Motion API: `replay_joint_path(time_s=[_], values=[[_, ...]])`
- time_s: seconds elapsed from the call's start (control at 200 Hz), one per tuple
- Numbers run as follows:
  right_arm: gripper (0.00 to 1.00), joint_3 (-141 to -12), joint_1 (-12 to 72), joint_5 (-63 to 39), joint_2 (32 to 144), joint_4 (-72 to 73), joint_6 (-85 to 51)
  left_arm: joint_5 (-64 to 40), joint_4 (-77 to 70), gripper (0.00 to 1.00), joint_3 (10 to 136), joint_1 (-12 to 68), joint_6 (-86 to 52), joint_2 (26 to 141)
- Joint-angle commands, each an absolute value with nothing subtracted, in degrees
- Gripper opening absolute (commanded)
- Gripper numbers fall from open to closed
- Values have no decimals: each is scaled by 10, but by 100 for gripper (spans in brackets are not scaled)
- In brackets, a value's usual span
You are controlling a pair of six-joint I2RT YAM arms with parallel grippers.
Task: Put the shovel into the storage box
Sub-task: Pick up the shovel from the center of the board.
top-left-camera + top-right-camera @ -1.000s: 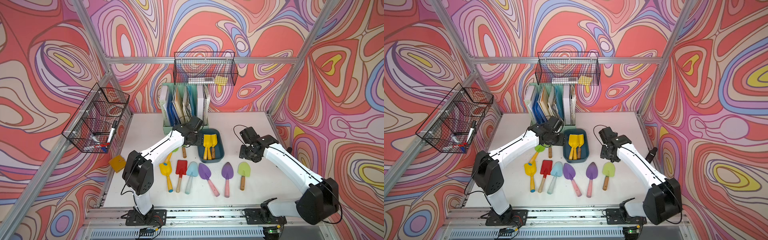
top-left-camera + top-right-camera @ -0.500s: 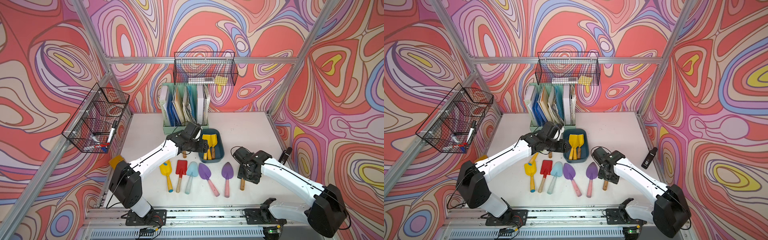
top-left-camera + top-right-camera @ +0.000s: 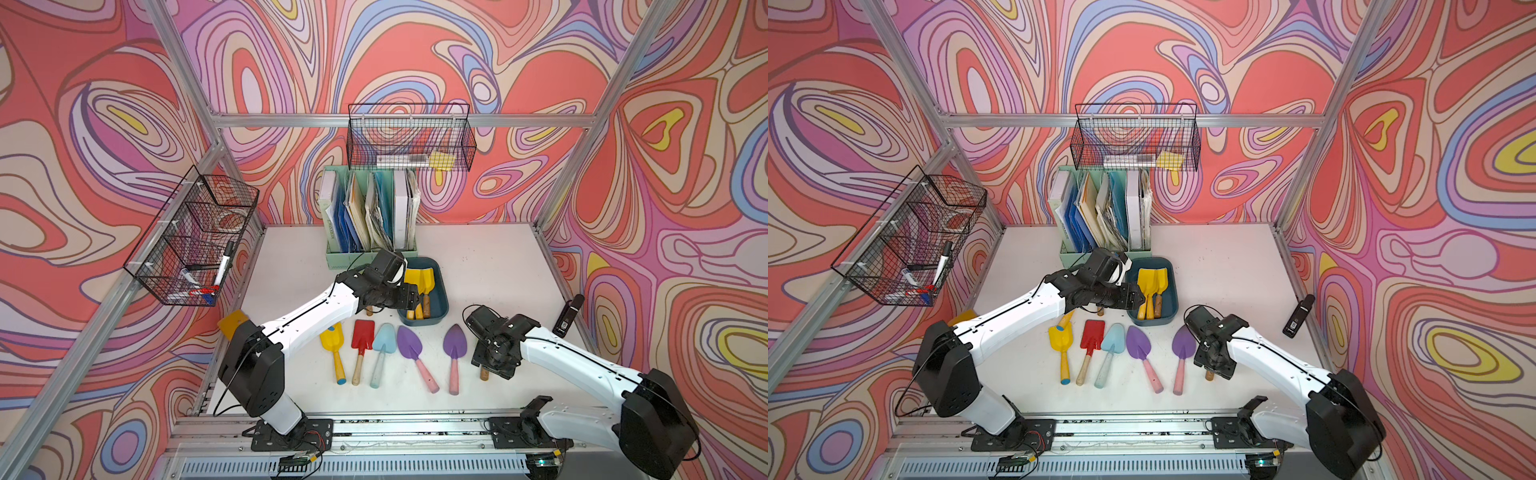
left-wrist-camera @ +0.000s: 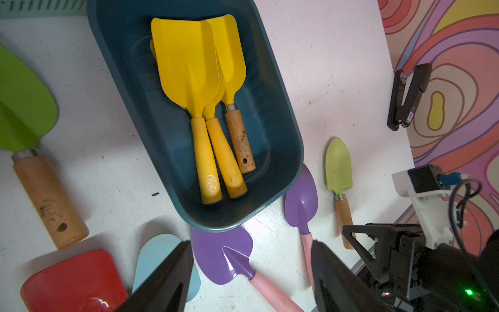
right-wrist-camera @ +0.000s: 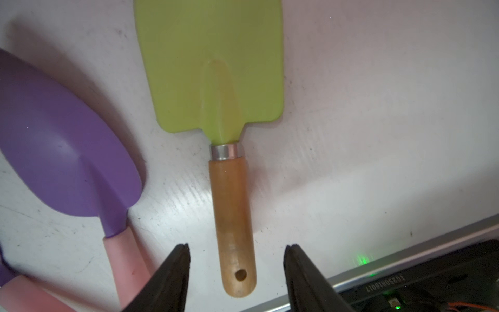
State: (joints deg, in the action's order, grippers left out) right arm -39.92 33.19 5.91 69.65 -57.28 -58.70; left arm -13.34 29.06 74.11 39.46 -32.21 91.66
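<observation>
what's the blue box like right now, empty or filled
Not empty: the blue box holds three yellow shovels, lying flat inside.

Lime-green flat-bladed shovel w/ wooden handle [image 3: 484, 375] is mostly hidden by right gripper [image 3: 493, 363] in both top views; blade tip is cut off by right wrist view's edge

Teal storage box [image 4: 272, 116], yellow shovels [image 4: 189, 62], lime shovel [image 5: 213, 67]

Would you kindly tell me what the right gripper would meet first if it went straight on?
Probably the wooden handle of the green shovel: the right gripper points down with open fingers either side of it, though depth is unclear.
</observation>
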Motion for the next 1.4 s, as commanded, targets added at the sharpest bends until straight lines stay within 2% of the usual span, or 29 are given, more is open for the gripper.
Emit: replay_joint_path(time_s=[0.0, 0.195, 0.411, 0.781, 1.132, 1.397], values=[[55, -387, 336, 54, 708, -539, -595, -135, 293, 74, 745, 400, -325, 917], [50, -364, 336, 54, 713, -527, -597, -135, 291, 74, 743, 402, -326, 916], [39, -348, 336, 50, 718, -505, -600, -135, 292, 74, 744, 402, -328, 917], [0, -366, 336, 70, 700, -530, -596, -134, 295, 74, 751, 403, -328, 913], [0, -495, 336, 116, 684, -616, -497, -213, 236, 75, 759, 406, -343, 936], [0, -570, 336, 39, 672, -584, -323, -269, 189, 74, 800, 403, -380, 992]])
